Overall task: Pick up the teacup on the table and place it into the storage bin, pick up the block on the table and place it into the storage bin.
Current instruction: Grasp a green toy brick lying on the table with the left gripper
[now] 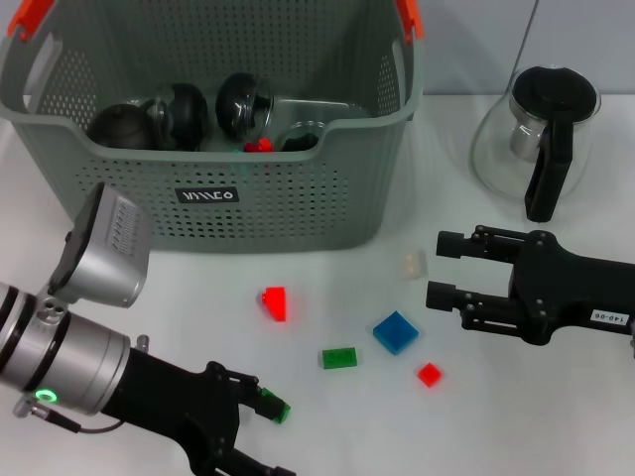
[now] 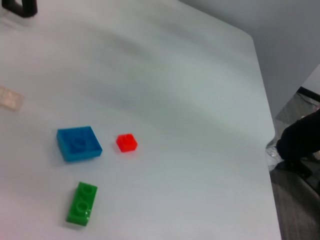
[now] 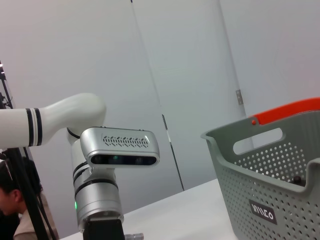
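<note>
left gripper [image 1: 260, 436] jaws spread, low over near desk [image 1: 327, 436] edge, empty. right gripper [image 1: 443, 270] jaws spread, held well above table. green block [image 1: 339, 358], blue block [image 1: 396, 332], small red block [image 1: 429, 374] between grippers. storage bin [image 1: 298, 198] farther back, dark items inside, possibly teacups.

Robot lab, white table [image 1: 327, 416], bare walls

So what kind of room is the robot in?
Probably a robot lab or test room. It has a plain white table with toy blocks, bare grey walls, and someone sitting beside dark stands behind the arm.
</note>
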Robot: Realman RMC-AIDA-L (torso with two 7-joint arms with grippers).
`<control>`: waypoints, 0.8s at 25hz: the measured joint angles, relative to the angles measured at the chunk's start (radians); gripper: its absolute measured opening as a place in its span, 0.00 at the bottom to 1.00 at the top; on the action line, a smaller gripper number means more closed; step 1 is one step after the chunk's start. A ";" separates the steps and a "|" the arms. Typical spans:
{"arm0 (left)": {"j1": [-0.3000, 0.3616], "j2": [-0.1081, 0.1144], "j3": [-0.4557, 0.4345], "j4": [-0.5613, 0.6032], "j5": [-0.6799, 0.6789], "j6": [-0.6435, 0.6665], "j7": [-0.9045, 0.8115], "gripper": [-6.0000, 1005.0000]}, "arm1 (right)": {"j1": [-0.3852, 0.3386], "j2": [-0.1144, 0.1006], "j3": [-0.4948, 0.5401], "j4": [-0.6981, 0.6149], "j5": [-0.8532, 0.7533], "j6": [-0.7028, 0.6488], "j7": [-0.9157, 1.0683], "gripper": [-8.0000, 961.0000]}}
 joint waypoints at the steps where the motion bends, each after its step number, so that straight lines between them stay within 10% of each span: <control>1: 0.000 0.000 0.001 -0.003 0.002 0.000 -0.005 0.88 | 0.001 0.000 0.000 0.000 0.000 0.000 0.000 0.75; 20: -0.005 -0.006 0.052 -0.074 0.010 -0.104 0.004 0.88 | 0.001 -0.003 0.000 -0.002 0.000 0.000 0.000 0.75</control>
